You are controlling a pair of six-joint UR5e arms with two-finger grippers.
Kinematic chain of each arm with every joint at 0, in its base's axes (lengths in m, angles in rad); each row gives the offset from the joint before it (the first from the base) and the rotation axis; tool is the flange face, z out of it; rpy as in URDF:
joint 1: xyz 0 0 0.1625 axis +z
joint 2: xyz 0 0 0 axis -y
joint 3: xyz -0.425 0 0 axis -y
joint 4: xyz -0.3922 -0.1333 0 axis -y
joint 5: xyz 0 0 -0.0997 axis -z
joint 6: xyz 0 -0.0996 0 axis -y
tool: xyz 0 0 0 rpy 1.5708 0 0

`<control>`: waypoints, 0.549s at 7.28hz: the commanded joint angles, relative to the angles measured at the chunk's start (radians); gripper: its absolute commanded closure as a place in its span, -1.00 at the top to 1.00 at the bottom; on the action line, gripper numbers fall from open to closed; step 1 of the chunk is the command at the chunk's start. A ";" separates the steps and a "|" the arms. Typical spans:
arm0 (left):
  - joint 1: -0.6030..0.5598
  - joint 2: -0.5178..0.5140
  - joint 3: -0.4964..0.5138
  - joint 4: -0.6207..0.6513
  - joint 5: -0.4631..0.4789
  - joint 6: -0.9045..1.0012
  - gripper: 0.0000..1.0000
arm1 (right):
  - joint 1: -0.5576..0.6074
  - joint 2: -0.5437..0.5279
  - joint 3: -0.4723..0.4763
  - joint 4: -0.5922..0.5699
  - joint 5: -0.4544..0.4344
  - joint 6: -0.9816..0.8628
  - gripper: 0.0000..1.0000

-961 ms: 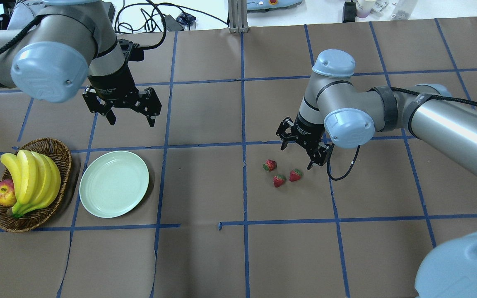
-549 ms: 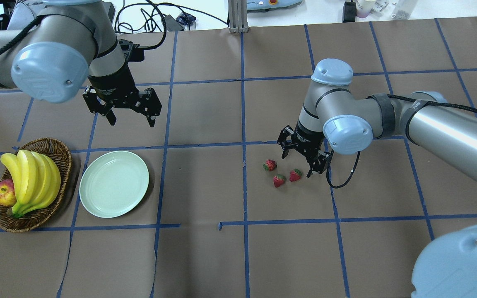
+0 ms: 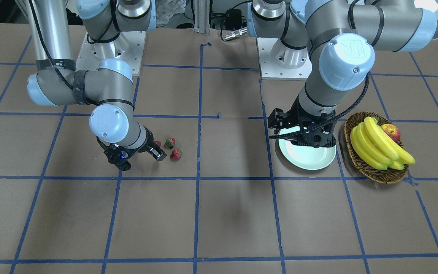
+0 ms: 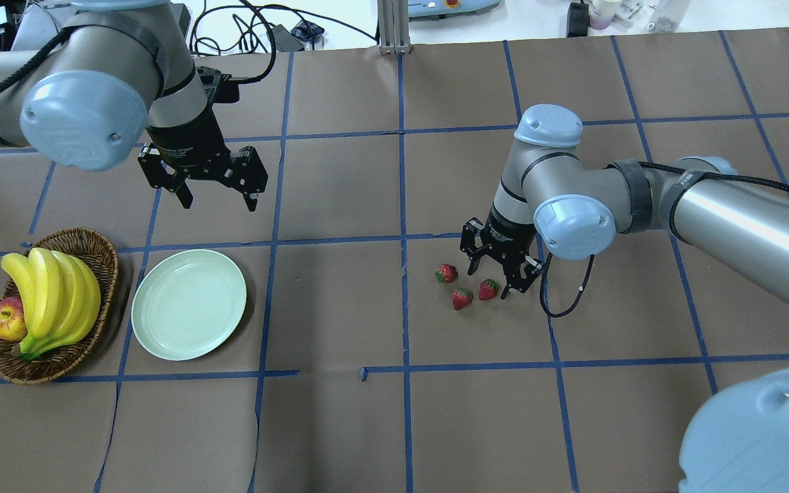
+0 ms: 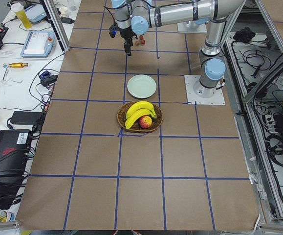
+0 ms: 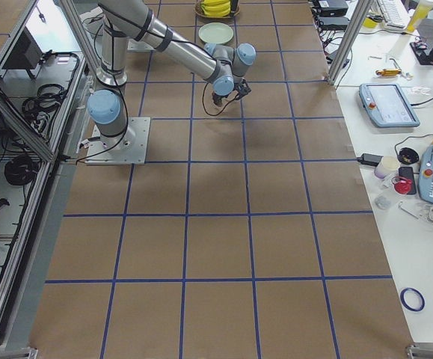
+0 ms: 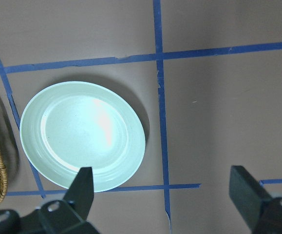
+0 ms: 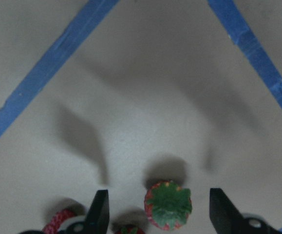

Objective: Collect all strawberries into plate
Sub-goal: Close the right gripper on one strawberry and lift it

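Nearest the robot, left half of the brown tabletop (image 4: 340, 424): pale green plate (image 4: 189, 305) lying flat. A wicker basket (image 4: 108, 270) sits just beside it, further left, holding bananas (image 4: 59, 294) and an apple (image 4: 5, 320).

Well apart to the right are three strawberries in a tight cluster, all on the tabletop and far from the plate. The near strawberry (image 4: 462, 298) has the right strawberry (image 4: 488, 289) just beside it. The far strawberry (image 4: 446, 273) sits slightly beyond, to the left.

The right claw (image 4: 494, 275) is low over the cluster, spread wide, gripping nothing. Its wrist view shows the right strawberry, leafy top up, between the two fingers (image 8: 100, 210) with a gap on each side. The other two berries are off to one side at the frame's bottom edge. Can't tell if the fingertips touch the tabletop.

Farthest is the left claw (image 4: 218, 203), hanging above the tabletop beyond the plate, spread wide, gripping nothing. Its wrist camera looks down on the plate and the basket's edge.
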 commanded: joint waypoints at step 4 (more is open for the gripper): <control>0.000 0.001 0.001 0.000 0.002 0.009 1.00 | 0.000 -0.018 -0.033 0.040 -0.072 -0.114 -1.00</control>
